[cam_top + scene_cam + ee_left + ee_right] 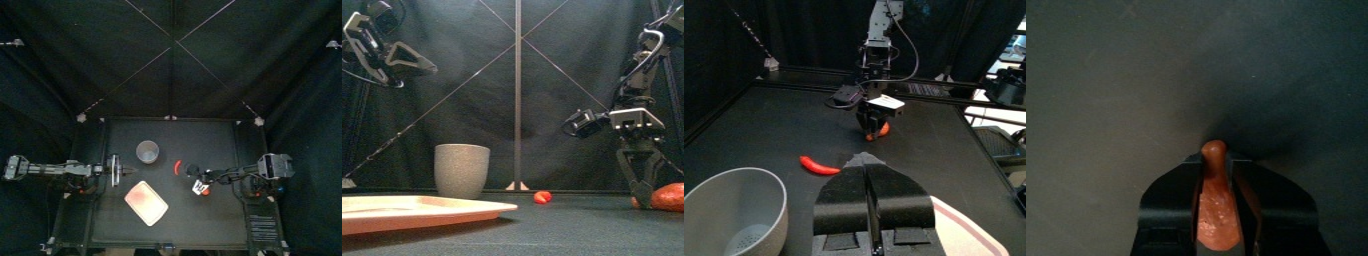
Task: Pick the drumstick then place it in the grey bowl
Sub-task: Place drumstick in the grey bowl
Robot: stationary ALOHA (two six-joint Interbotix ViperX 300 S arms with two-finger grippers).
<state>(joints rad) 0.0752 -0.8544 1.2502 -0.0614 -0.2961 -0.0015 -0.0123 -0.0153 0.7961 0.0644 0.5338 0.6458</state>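
Drumstick first: we see the orange-brown toy caught between the jaws of the right gripper. The jaws are closed on it from both sides, and its narrow end pokes out past their tips. From the front it sits low at the far right, at about the level of the counter; we cannot tell whether it rests on the surface or hangs just above it. From above, this grip lies a little right of the counter's middle, with the right arm reaching in from its own side.

We find the grey cup standing upright toward the back, left of centre and well apart from the drumstick. Its mouth is open, and we see nothing inside it. A small red toy lies on the counter between the cup and the right gripper, touching neither. The pink tray lies flat toward the front left, with nothing on it that we can see.

The left gripper hangs on the left side, near the cup and above the tray's far edge. Its jaws are pressed together with nothing between them.
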